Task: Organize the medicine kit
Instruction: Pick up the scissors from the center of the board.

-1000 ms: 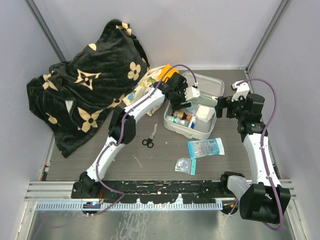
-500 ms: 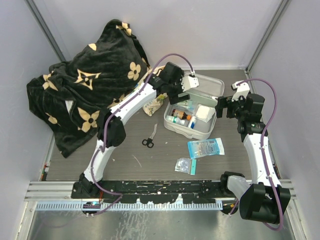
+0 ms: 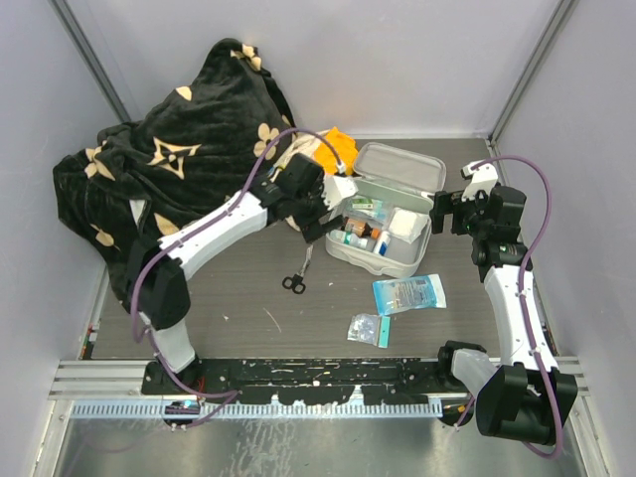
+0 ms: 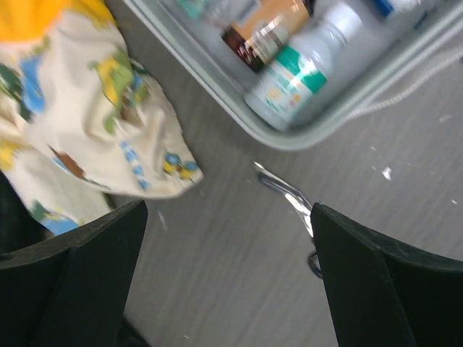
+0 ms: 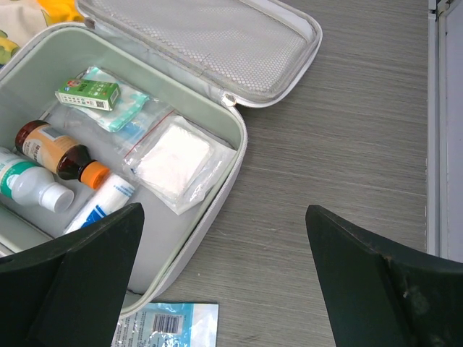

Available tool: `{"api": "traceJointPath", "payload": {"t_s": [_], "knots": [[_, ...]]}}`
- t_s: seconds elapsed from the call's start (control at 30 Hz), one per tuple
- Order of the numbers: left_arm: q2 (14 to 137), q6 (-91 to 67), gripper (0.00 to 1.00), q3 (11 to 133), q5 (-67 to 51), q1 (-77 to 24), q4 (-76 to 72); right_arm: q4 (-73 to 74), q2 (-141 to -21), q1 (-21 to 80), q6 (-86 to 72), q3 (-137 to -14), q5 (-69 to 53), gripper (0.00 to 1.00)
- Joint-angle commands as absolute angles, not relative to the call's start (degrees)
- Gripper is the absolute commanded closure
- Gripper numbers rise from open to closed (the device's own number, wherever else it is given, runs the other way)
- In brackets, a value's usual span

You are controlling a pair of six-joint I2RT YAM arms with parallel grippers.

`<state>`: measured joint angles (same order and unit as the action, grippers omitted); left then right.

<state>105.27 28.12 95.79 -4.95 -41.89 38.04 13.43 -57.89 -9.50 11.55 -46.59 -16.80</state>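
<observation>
On the table (image 3: 248,318), our left gripper (image 4: 228,242) hangs wide and empty over the scissors (image 4: 286,191) at the open kit's (image 3: 397,264) 9 o'clock, right gripper (image 5: 224,278) wide at 3 o'clock; drifting rightward, we could clip the kit's wall.

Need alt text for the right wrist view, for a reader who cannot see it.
An open pale grey zip medicine case on a grey table holds a brown bottle, white bottle, green box and bagged white gauze. The right gripper shows black fingers open at the lower corners.
</observation>
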Motion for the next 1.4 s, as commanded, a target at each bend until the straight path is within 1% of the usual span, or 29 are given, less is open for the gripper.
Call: {"api": "traceJointPath", "payload": {"t_s": [0.0, 0.2, 0.27, 0.4, 0.8, 0.9, 0.97, 1.1, 1.37], "knots": [[95.16, 20.28, 0.02, 83.49, -4.44, -42.01, 32.70, 11.73, -57.15, -9.69, 10.87, -47.56, -17.13, 0.00], [87.74, 15.22, 0.01, 68.97, -4.55, -42.04, 27.31, 11.78, -57.40, -9.71, 11.31, -47.44, -17.67, 0.00], [87.16, 14.14, 0.00, 66.03, -4.79, -42.01, 25.74, 11.78, -57.68, -9.67, 11.49, -47.45, -17.50, 0.00], [88.66, 12.56, 0.03, 62.84, -6.55, -42.06, 23.55, 11.74, -58.21, -9.69, 11.76, -47.28, -17.06, 0.00], [99.03, 10.47, 0.09, 65.02, -8.77, -42.17, 19.80, 11.78, -58.74, -9.69, 12.47, -47.04, -17.00, 0.00], [100.68, 10.86, 0.12, 65.66, -8.64, -42.23, 19.18, 11.84, -58.90, -9.67, 12.44, -47.12, -17.22, 0.00], [101.70, 11.03, 0.17, 66.03, -8.17, -42.29, 19.01, 11.86, -58.83, -9.67, 12.47, -47.12, -17.40, 0.00], [103.16, 11.12, 0.23, 66.43, -8.15, -42.62, 18.73, 11.87, -58.83, -9.72, 12.48, -47.08, -17.64, 0.00], [105.59, 11.52, 0.30, 67.41, -5.54, -43.88, 18.44, 11.96, -58.36, -9.67, 12.46, -47.20, -18.69, 0.00]]}}
